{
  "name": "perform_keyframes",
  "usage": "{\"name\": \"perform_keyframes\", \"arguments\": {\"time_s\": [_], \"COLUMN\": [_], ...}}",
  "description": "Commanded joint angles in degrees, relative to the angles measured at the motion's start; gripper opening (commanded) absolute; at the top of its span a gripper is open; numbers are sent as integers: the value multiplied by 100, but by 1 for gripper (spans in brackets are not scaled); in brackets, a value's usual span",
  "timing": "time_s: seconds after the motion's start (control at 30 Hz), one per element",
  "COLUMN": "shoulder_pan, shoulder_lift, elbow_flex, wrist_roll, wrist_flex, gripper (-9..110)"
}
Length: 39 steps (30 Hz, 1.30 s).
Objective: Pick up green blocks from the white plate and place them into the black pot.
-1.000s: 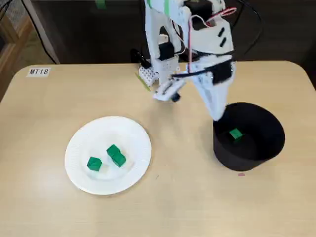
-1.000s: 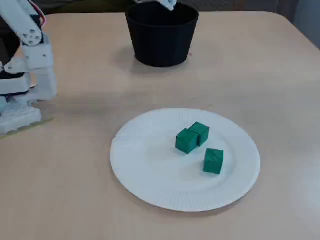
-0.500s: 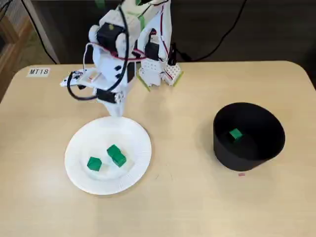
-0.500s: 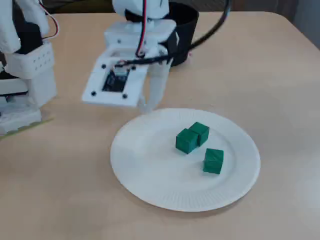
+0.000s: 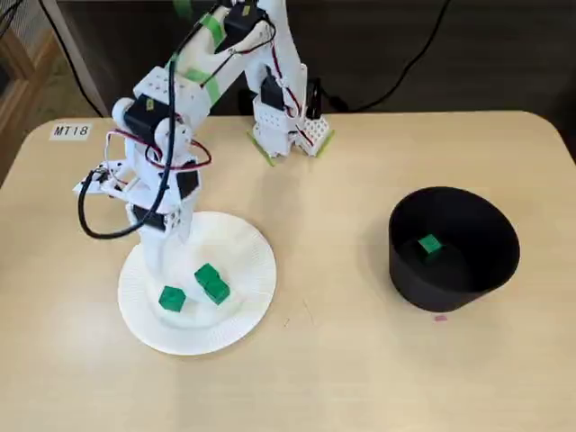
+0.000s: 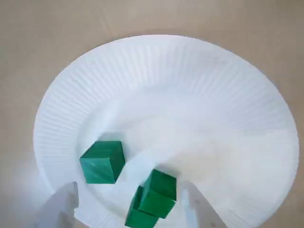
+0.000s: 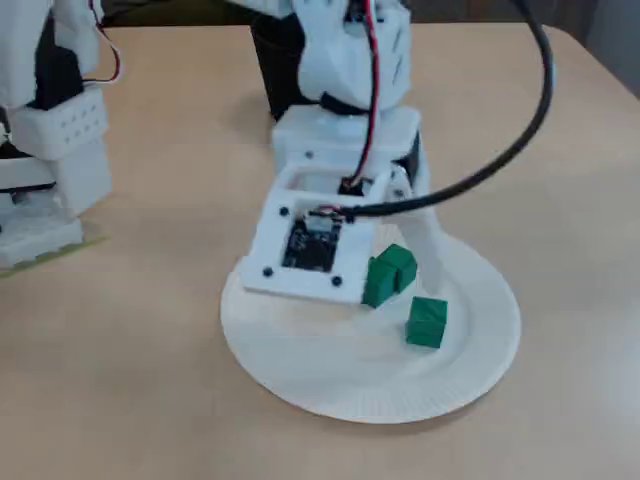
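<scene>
Hovering low over the plate (image 5: 245,254), the gripper (image 6: 128,213) had its jaws spread wide and held nothing. The wrist view showed one fingertip at the lower left of the frame and the other at the bottom edge, right of centre. Between the jaws lay a pair (image 6: 154,197) of green blocks, touching, one apparently tilted against the other. A lone block (image 6: 102,162) lay just beside the pair, apart from it, close ahead of the fingertip at that view's left. The plate sat toward the desk's (image 5: 351,369) left edge in a fixed view. The pot (image 5: 423,286) stood well apart toward the right edge, one block (image 5: 429,244) already inside.

Judged step: lining up a grasp on the plate.

Risks:
- The jaws spanned both touching blocks, so closing could squeeze one out or lift two.
- A fingertip landing on the lone block or the ribbed rim could shove the light plate and scatter everything.
- A tilted block might twist in the grip.

Blocks: small matte green cubes, sharp-edged, alike. Faces looked smooth, probably slippery.
</scene>
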Motion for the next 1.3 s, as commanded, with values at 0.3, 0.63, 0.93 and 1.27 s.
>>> {"name": "perform_keyframes", "arguments": {"time_s": [0.3,0.63,0.93,1.27], "shoulder_pan": [-334,-439,-448,-457], "shoulder_lift": [-1608,-2452,-3243,-3305], "elbow_flex": [-2584,-3261,-4254,-5300], "wrist_roll": [123,360,756,729], "wrist_flex": [694,703,703,1169], "gripper": [32,31,7,-2]}}
